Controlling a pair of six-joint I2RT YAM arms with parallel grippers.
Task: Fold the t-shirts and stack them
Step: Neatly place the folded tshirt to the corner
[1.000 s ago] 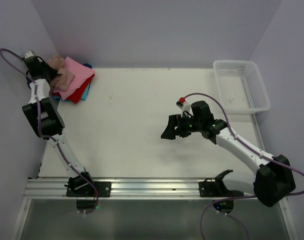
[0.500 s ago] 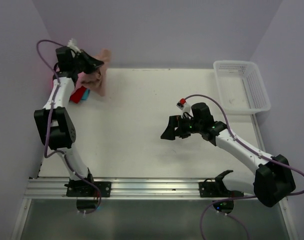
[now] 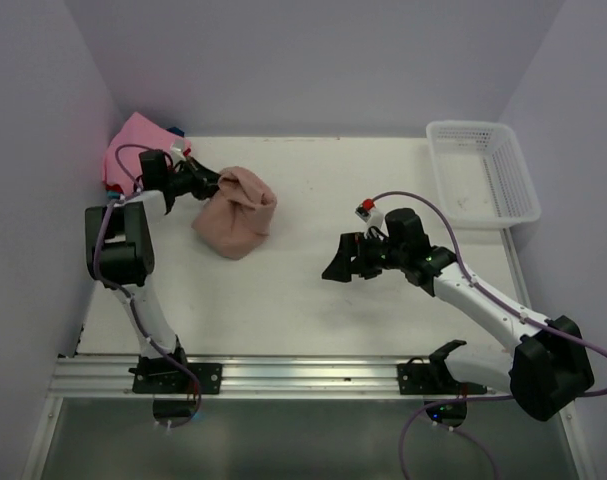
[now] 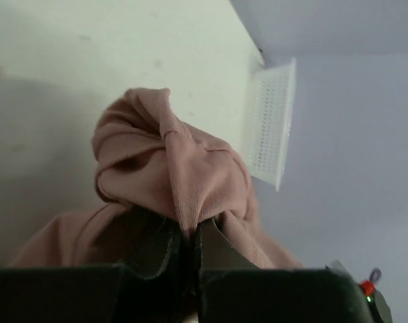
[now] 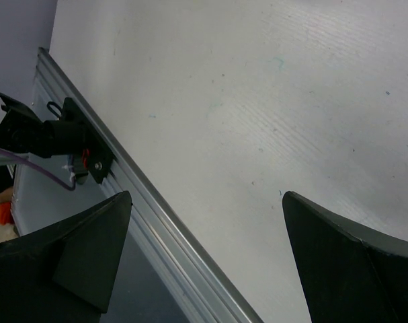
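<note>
A crumpled dusty-pink t-shirt (image 3: 237,220) hangs in a bundle over the left part of the table. My left gripper (image 3: 212,184) is shut on a fold of it; in the left wrist view the cloth (image 4: 177,168) is pinched between the two black fingers (image 4: 156,249). Its figure and text are hidden. A stack of folded shirts, bright pink (image 3: 131,143) on top with a bit of blue at its edge, lies in the far left corner behind the left arm. My right gripper (image 3: 335,264) is open and empty over the middle of the table; its fingers (image 5: 89,249) spread wide.
A white lattice basket (image 3: 480,172) stands at the far right and also shows in the left wrist view (image 4: 271,124). The metal rail (image 3: 283,375) runs along the table's near edge. Walls close the left, back and right sides.
My left gripper has swung from the far left corner rightward and down over the table, carrying the dusty-pink t-shirt off the stack. The right arm has barely moved.
</note>
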